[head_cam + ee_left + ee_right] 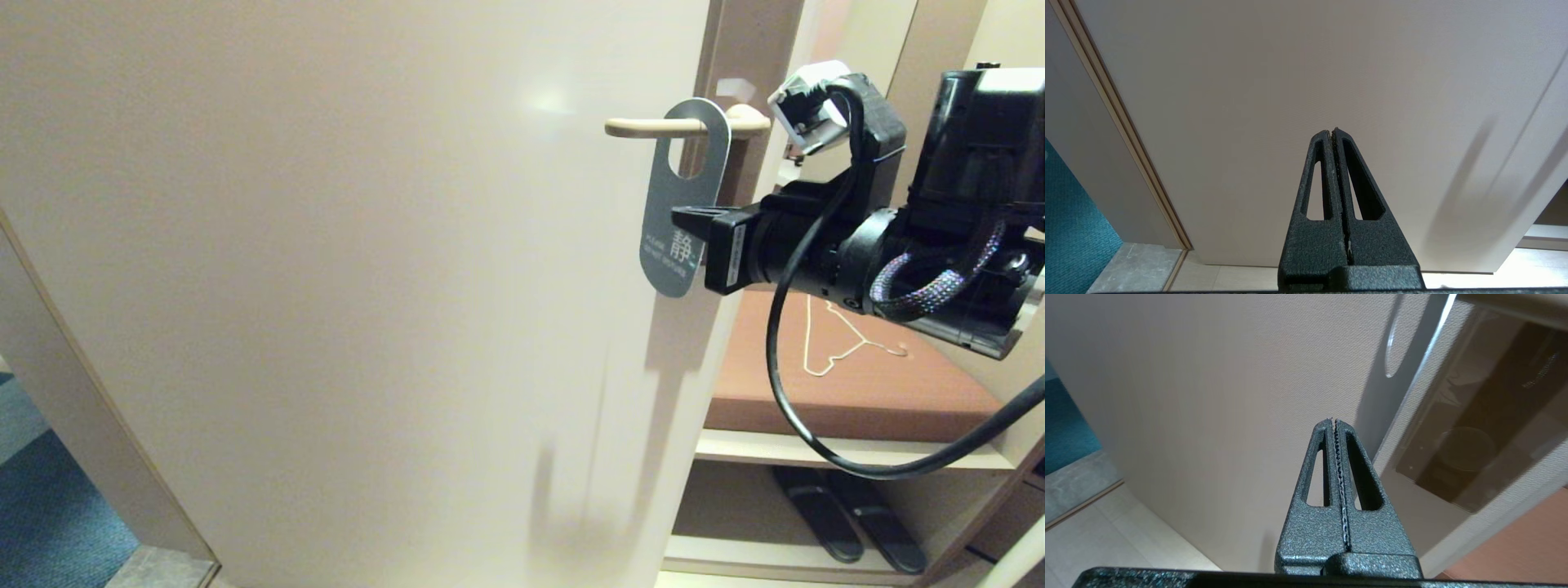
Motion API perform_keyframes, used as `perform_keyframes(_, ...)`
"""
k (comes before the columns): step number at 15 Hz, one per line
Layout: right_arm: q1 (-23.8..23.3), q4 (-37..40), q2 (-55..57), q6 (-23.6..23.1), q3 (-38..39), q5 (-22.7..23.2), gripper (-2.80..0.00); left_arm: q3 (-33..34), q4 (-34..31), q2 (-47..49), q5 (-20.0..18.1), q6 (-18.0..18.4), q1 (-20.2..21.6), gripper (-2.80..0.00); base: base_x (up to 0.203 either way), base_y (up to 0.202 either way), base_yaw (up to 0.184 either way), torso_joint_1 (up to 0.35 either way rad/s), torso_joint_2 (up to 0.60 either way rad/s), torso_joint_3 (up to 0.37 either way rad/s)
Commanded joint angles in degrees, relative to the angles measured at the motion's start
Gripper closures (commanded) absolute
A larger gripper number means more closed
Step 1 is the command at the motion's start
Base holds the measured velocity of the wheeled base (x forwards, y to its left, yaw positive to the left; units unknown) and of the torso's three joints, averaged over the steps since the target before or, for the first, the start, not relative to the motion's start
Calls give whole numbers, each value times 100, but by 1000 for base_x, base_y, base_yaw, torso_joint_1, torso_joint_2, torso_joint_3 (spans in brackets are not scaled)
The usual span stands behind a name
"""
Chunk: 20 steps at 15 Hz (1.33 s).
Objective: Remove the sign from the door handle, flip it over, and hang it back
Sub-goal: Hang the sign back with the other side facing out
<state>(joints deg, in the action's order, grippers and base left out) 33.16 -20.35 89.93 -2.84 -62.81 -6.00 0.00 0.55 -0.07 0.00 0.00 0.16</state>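
Sign on door handle

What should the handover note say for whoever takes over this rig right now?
Right gripper: shut, empty, raised beside the sign's lower half at the door edge; contact cannot be told.
Left gripper: shut, empty, parked low facing the door.
Sign: hangs on the door handle, grey-blue "do not disturb" side showing.
Done: approach only.
Left: open the right gripper, grip the sign, lift it off the handle, turn it over, hang it back.
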Motion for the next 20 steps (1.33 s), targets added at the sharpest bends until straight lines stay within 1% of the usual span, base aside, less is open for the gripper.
perform_keyframes(1, -59, -12, -102, -6, 14, -32, 0, 0, 3, 7, 0, 0, 2, 0, 0, 0, 0, 0, 0, 0)
perform_keyframes(5, -210, -21, -180, -24, 137, -264, 0, 0, 1, 7, 0, 0, 2, 0, 0, 0, 0, 0, 0, 0)
perform_keyframes(9, -373, -21, -152, -32, 138, -279, 0, 0, 3, 7, 0, 0, 2, 0, 0, 0, 0, 0, 0, 0)
perform_keyframes(20, -390, -45, -187, -50, 127, -295, 0, 0, 6, 7, 0, 0, 2, 0, 0, 0, 0, 0, 0, 0)
